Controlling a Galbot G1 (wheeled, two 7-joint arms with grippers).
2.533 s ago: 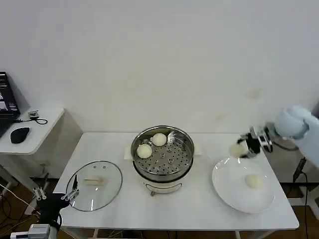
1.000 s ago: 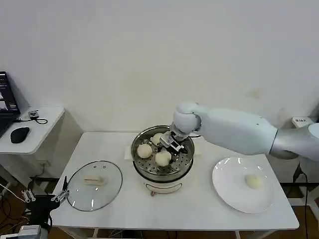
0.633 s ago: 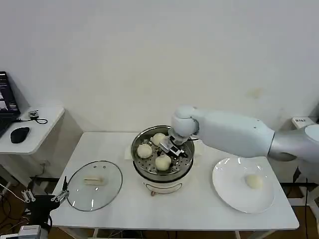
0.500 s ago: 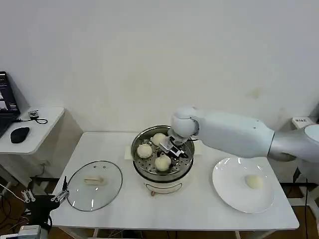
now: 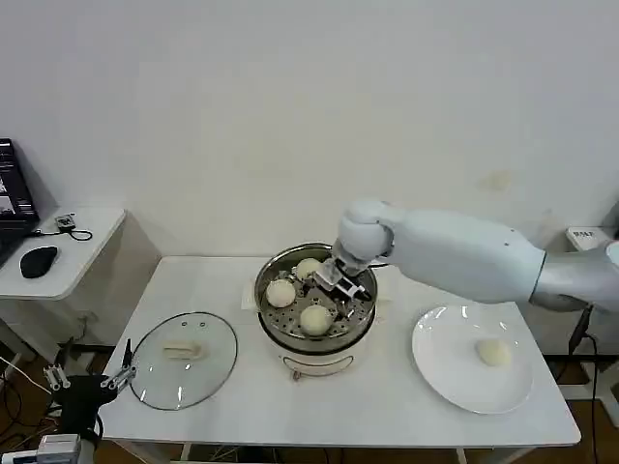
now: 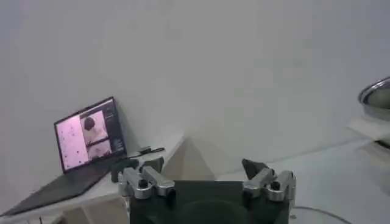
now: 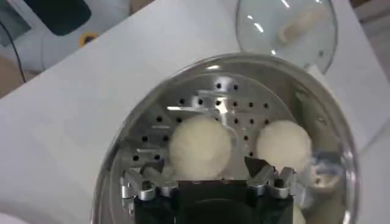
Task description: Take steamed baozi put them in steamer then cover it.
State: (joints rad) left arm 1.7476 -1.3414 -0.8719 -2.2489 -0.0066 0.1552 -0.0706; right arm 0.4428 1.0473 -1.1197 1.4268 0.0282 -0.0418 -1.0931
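Right end effector [image 7: 204, 172] open above baozi [image 7: 200, 146], steamer [image 7: 152, 109].

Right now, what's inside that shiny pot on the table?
Three steamed baozi sit on the steamer's perforated floor. The right pincer hangs open just above them and covers part of the floor there. The cover lies aside on the table.

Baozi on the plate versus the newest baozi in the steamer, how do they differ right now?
The baozi on the plate lies alone on the flat white plate, far from any gripper. The newest baozi sits on the steamer's perforated floor near two others, just below the open right gripper. Both are round, smooth and cream-white.
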